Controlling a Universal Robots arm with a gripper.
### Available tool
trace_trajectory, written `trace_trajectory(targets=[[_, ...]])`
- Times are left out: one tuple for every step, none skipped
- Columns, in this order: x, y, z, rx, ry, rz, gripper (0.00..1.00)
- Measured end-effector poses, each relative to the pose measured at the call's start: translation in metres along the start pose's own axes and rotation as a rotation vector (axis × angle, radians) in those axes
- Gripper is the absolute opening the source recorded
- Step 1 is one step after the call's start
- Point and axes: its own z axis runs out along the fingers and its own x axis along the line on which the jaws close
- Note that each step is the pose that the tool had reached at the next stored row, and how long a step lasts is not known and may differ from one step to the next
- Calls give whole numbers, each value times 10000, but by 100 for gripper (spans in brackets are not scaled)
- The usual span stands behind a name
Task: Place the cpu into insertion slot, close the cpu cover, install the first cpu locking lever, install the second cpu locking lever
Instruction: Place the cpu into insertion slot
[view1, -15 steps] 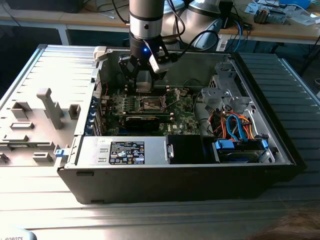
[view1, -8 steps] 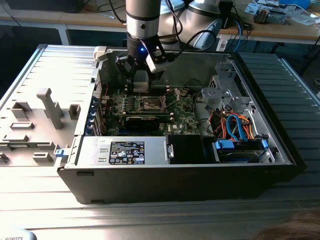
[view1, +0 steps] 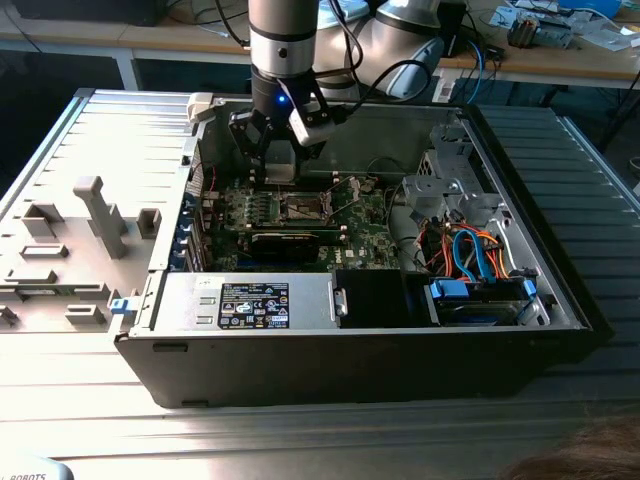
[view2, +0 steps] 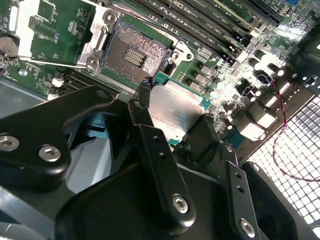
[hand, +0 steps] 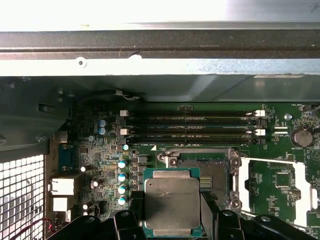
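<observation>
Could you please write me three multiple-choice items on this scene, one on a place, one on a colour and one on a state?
1. Where is the cpu?
A. on the table
B. in the jaws
C. on the drive cage

2. What colour is the board?
A. red
B. green
C. white

3. The slot is:
A. empty and uncovered
B. filled
C. under a shut cover

Answers:
1 B: the jaws grip its edges in both wrist views.
2 B: green shows all around the slot.
3 A: its bare contacts show in the second wrist view.
</observation>
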Motion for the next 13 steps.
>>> trace_trajectory(targets=[[3,0,0,0,0,0,54],[6,0,0,0,0,0,54],[10,0,0,1,1,0,54],[14,0,0,0,0,0,54],[16,0,0,0,0,0,54],[21,1,0,0,0,0,54],[24,1,1,0,0,0,54],[30,1,0,0,0,0,54],[34,1,0,1,0,0,54],[36,1,1,0,0,1,54],[42,2,1,0,0,0,54],[45,2,1,0,0,0,54],[48,2,1,0,0,0,54]])
